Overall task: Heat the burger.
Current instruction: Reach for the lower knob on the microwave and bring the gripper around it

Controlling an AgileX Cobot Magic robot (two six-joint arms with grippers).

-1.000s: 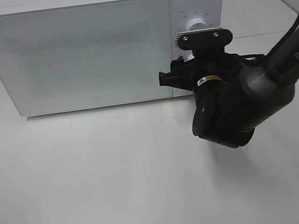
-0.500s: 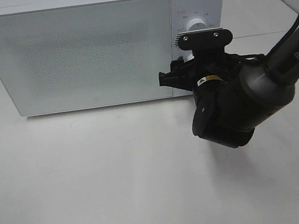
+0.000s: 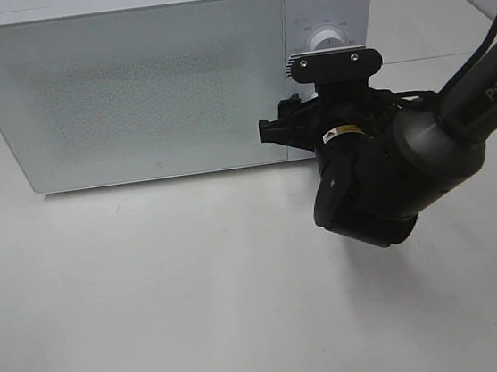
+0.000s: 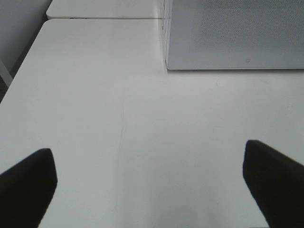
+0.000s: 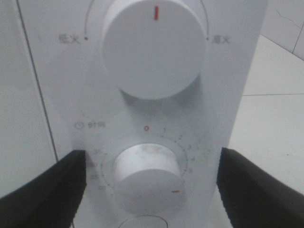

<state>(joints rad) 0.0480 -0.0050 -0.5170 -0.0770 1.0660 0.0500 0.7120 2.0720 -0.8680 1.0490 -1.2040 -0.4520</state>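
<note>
Dark fingers (image 5: 42, 190) stand apart on either side of the lower white knob (image 5: 147, 175).

The right arm (image 3: 390, 170) is covering the microwave's (image 3: 121, 12) lower knob (image 5: 147, 173) from above, a picture edge is cutting off the right fingers (image 5: 42, 190), and the speckled door (image 3: 130, 92) is hiding the inside.

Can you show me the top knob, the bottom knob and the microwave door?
top knob (image 5: 154, 50), right wrist view, middle of its round face.
bottom knob (image 5: 148, 176), right wrist view, middle of its face.
microwave door (image 3: 130, 92), exterior high view, middle of the speckled window.
</note>
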